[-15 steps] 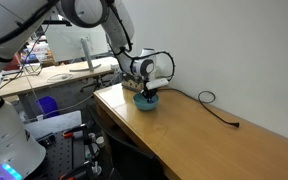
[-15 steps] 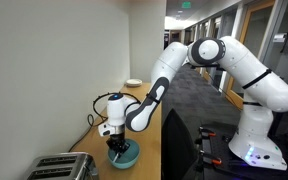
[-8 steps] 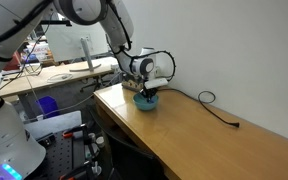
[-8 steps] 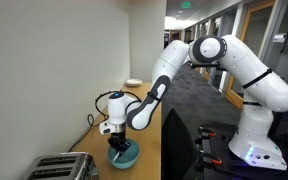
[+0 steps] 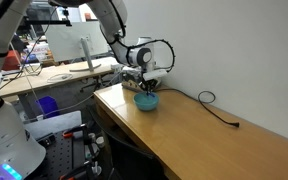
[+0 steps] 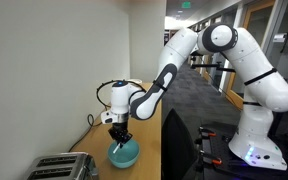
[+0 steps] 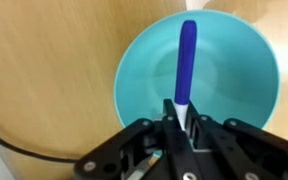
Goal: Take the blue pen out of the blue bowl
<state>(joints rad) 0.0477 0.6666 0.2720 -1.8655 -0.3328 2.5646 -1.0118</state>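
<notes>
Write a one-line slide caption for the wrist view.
Gripper shut on the middle of the blue pen, seen against the inside of the blue bowl on a wooden table.

One blue pen (image 7: pixel 187 62) and one blue bowl (image 7: pixel 144 70) are counted. One black cable (image 5: pixel 224 113) and one silver toaster (image 6: pixel 56 168) are also seen on the tabletop.

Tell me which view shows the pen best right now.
The wrist view: the pen shows large, its middle held in the gripper, above the bowl. In both exterior views the pen shows only small, in the gripper over the bowl.
</notes>
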